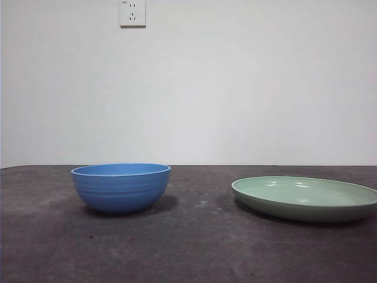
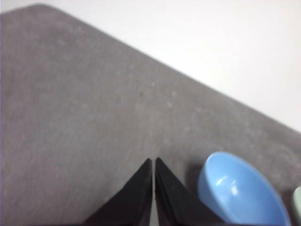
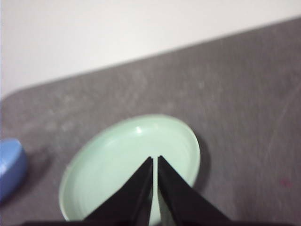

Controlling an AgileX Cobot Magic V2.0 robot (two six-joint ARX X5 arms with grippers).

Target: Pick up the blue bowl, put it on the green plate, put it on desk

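The blue bowl [image 1: 121, 187] stands upright and empty on the desk [image 1: 188, 247] at the left of the front view. The green plate [image 1: 305, 197] lies flat on the desk at the right, well apart from the bowl and with nothing on it. No arm shows in the front view. My left gripper [image 2: 154, 161] hangs shut above bare desk, with the blue bowl [image 2: 240, 193] a little to one side of its tips. High over the green plate [image 3: 129, 172] my right gripper [image 3: 154, 159] is shut and holds nothing. A sliver of the blue bowl [image 3: 10, 167] shows at that view's edge.
A white wall with a socket [image 1: 132, 13] rises behind the desk's far edge. The desk's rounded corner [image 2: 37, 9] shows in the left wrist view. Bare tabletop lies between the bowl and the plate and in front of both.
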